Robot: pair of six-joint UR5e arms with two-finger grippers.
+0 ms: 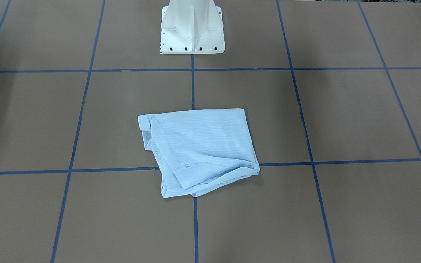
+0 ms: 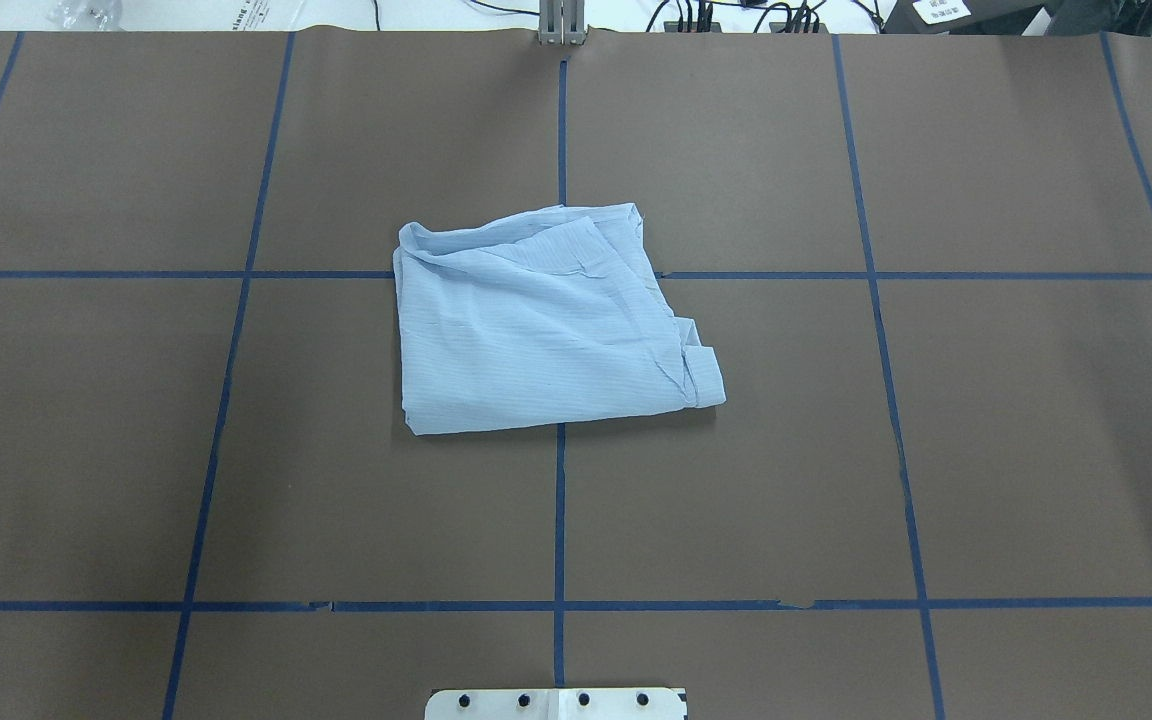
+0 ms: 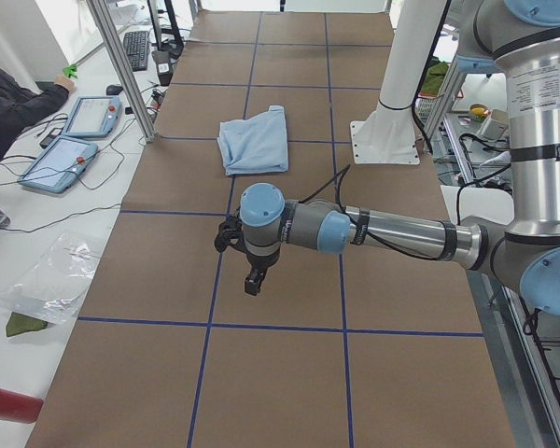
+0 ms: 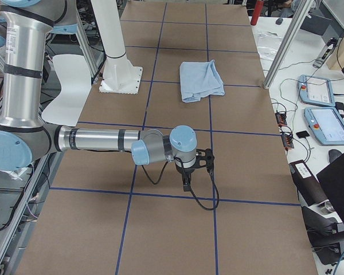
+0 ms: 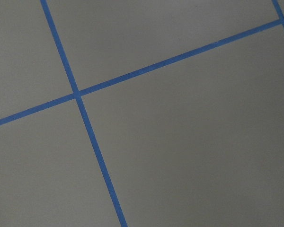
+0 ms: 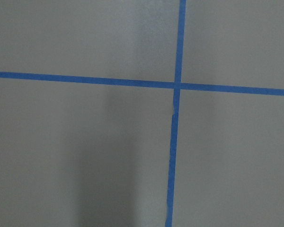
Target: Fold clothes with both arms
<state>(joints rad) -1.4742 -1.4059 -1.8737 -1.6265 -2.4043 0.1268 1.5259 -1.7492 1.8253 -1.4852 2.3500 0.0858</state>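
**Left gripper** (image 3: 253,280): jaws point down, hanging above bare tabletop (image 2: 936,450). Only the side view shows it properly, so whether the jaws are spread or pressed together cannot be told. Nothing is seen held. It is carried on the left arm (image 3: 401,233), which reaches out level.

**Right gripper** (image 4: 186,184): jaws also point down, above a crossing of the blue tape (image 2: 559,500). Their state cannot be told either. The right arm (image 4: 97,139) reaches out level.

**Shirt** (image 2: 536,330): lies at the middle of the tabletop, over the centre tape line and well apart from both grippers.
- Form: folded into a rough rectangle of several layers.
- Long axis: runs across the tabletop, robot's left to right, slightly skewed.
- Edges: the straight, clean edges face the robot and its left. The loose, rumpled layers face away from it.
- Detail: a small cuff-like tab sticks out at the near right corner.

**Step, as judged:** the fold looks nearly or wholly finished, with both arms parked wide.

**Handling, if another fold or a tidy-up is wanted:**
- Bring both grippers in together.
- Pinch through every layer at the two loose far corners, since thin cloth slips.
- Lift low and carry evenly toward the clean edge, keeping the cloth taut between the arms so the stack does not skew.
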